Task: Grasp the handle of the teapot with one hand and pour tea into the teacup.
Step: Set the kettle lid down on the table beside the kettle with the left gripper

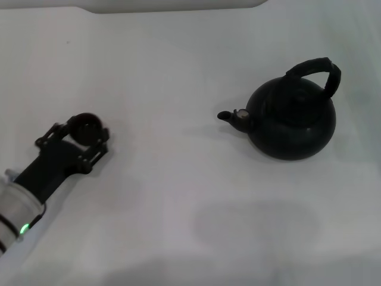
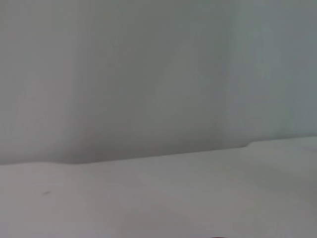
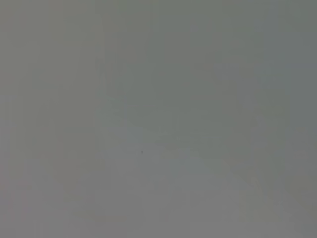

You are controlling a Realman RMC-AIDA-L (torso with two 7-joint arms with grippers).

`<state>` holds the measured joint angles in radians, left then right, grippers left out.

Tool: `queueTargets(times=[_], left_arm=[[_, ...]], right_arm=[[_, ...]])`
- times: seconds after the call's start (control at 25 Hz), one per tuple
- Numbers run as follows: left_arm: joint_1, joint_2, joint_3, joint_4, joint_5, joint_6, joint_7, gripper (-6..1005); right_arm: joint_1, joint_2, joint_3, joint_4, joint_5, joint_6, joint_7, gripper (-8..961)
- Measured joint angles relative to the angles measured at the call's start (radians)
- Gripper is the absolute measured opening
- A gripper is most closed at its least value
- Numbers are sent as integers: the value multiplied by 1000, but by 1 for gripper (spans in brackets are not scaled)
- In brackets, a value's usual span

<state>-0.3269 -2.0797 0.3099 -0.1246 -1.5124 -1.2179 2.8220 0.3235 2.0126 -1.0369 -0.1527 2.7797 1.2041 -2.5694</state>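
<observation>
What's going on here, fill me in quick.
The left pincer sits at the table's left side, its fingers around the small dark teacup. The black teapot stands upright on the right, its spout pointing toward the cup, well apart from it. Nothing touches its arched handle, and the right arm is not in view. No pouring has begun.

The surface (image 1: 178,226) is plain white and matte. A pale raised edge (image 1: 172,6) runs along its far side. A grey-white wall (image 2: 148,74) rises behind it. Lighting is soft and even.
</observation>
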Motion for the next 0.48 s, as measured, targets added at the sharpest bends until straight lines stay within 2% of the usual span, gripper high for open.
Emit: queueTargets(times=[0.24,0.48], left_arm=[[-51,-4,0,-11,92,2,-5,703],[-67,-6,0,-27,133,10,-5,703]], right_arm=[[3,1,-1,1,0,-1,0,634],[3,1,-4,2,0,-1,0,633]])
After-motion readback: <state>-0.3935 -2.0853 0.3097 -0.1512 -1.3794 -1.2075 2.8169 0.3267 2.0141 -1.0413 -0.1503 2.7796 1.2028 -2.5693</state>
